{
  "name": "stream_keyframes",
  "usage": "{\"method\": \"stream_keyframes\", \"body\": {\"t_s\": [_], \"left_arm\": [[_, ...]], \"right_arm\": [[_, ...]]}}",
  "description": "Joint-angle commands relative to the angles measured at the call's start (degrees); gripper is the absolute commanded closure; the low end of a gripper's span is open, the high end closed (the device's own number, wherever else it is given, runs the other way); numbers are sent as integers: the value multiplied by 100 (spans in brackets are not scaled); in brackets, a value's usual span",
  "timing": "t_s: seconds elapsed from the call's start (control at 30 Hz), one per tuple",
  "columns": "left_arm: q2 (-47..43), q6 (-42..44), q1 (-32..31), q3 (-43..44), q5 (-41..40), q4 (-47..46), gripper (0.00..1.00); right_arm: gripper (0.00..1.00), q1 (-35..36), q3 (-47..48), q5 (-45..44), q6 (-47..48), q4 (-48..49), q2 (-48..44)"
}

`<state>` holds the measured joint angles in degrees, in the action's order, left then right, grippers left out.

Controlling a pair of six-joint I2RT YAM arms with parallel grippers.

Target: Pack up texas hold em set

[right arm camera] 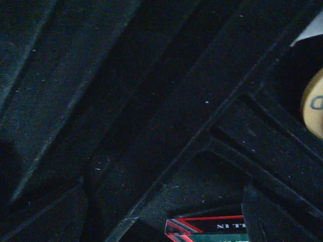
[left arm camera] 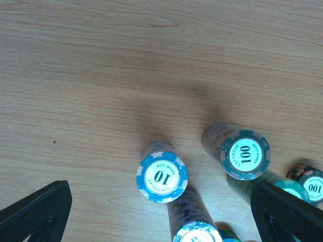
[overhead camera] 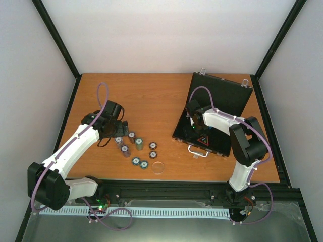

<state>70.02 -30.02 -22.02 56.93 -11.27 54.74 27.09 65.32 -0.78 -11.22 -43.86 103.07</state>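
Your wooden table [overhead camera: 151, 96] sits between white walls [overhead camera: 166, 35] and a black frame [overhead camera: 55, 38]. The open black case [overhead camera: 222, 93] lies at its right side; the chip stacks [overhead camera: 132, 146] stand left of centre. Your left gripper [overhead camera: 116, 130] hangs spread over them. The right gripper [overhead camera: 194, 121] is down in the case, spread too, and its wrist view shows mostly dark felt with a pale disc [right arm camera: 314, 103] cut off at the edge. The nearest chip [left arm camera: 162, 177] reads "10", its neighbour [left arm camera: 246, 154] "100"

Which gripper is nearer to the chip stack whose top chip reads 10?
Left. The left gripper hovers open just above the 10 stack; the right gripper is far off, down inside the open black case.
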Motion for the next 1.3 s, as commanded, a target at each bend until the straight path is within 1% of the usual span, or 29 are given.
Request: {"method": "stream_keyframes", "body": {"t_s": [0.0,0.37,0.47,0.6,0.77,0.93,1.1,1.2,1.27], "left_arm": [[55,-42,-22,3,13,-178,0],[91,53,-22,25,15,-192,0],[91,65,-22,21,28,-191,0],[82,84,-22,-10,78,-209,0],[41,80,-22,-49,94,-201,0],[-28,67,-21,-83,53,-144,0],[-93,24,-22,-148,45,-140,0],[-87,14,-22,-192,80,-187,0],[-77,18,-22,-199,90,-199,0]], "right_arm": [[15,15,118,-641,-18,-341,-163],[14,11,238,-726,-99,-489,-170],[14,15,74,-604,-81,-374,-292],[14,15,16,-214,1,-130,-503],[14,15,-5,-50,32,45,-430],[15,15,-94,-235,-49,-57,-182],[15,10,-417,-527,-131,-179,-456],[15,15,-492,-771,-126,-302,-460],[14,15,-474,-787,-113,-307,-453]]}}
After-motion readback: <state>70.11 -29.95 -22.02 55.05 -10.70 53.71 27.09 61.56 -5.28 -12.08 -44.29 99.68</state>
